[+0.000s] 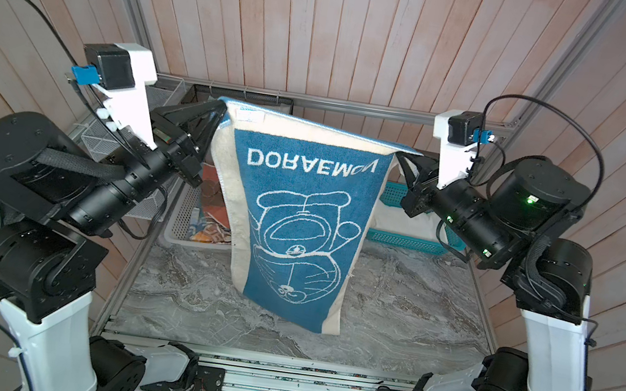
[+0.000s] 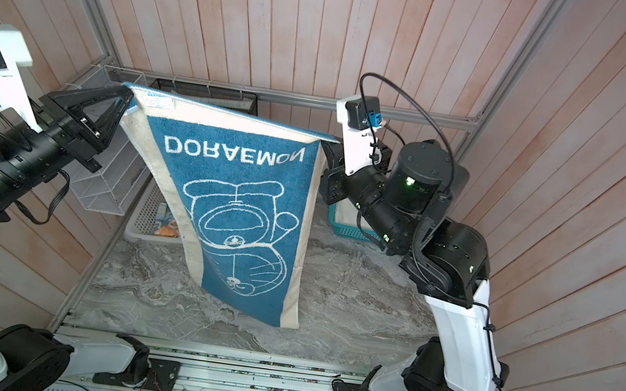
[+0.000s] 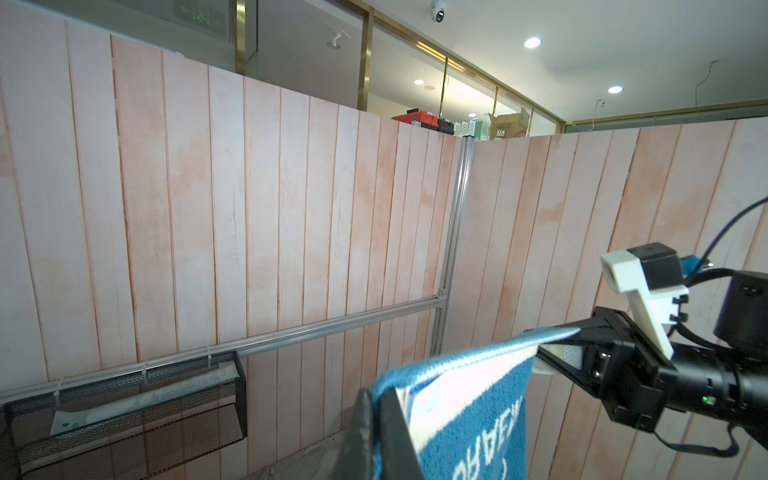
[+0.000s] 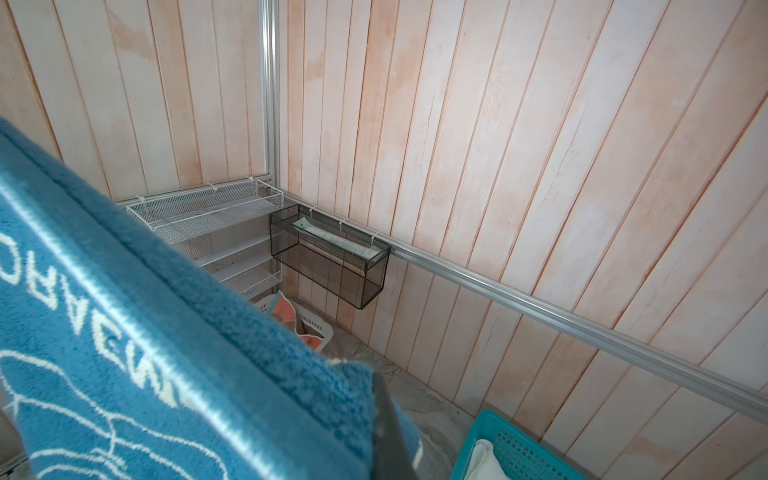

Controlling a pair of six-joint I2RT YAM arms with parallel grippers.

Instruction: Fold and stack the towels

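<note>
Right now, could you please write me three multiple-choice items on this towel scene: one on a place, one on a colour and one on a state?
1. Where does the white towel lie?
A. on a chair
B. in the teal basket
C. in a red bucket

2. What colour is the middle panel of the DORAEMON towel?
A. green
B. coral
C. blue

3. How is the DORAEMON towel held?
A. hanging spread between the left gripper and the right gripper, both shut on its top corners
B. rolled into a ball
C. folded in a stack

1 B: white cloth shows inside the teal walls.
2 C: the lettering sits on blue, bordered cream.
3 A: both top views show each gripper pinching a top corner, the cloth hanging.
</note>
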